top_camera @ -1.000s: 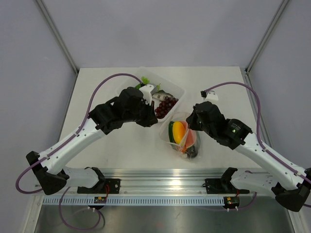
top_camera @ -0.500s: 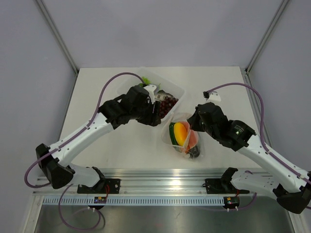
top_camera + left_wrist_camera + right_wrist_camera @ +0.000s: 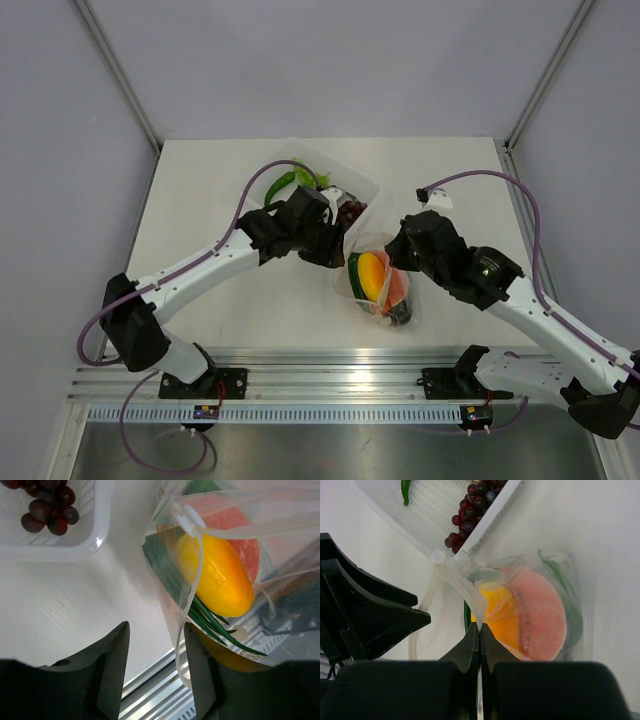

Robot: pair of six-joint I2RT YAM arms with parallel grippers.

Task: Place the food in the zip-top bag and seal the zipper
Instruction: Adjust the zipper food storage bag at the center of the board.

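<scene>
The clear zip-top bag lies at mid-table with its mouth held open. Inside it are a yellow piece, a red watermelon slice and a green onion. My right gripper is shut on the zipper strip at the mouth's right side. At the bag's left edge, my left gripper is open. The zipper strip hangs just inside its right finger, with nothing pinched. Dark grapes and a green pepper lie in the white tray.
The white tray stands just behind and left of the bag, close to the left wrist. The metal rail runs along the near table edge. Purple cables loop over both arms.
The left gripper opened and swung right, from over the tray to the bag's left mouth edge. The green pepper now shows in the tray. The right gripper kept its hold.
</scene>
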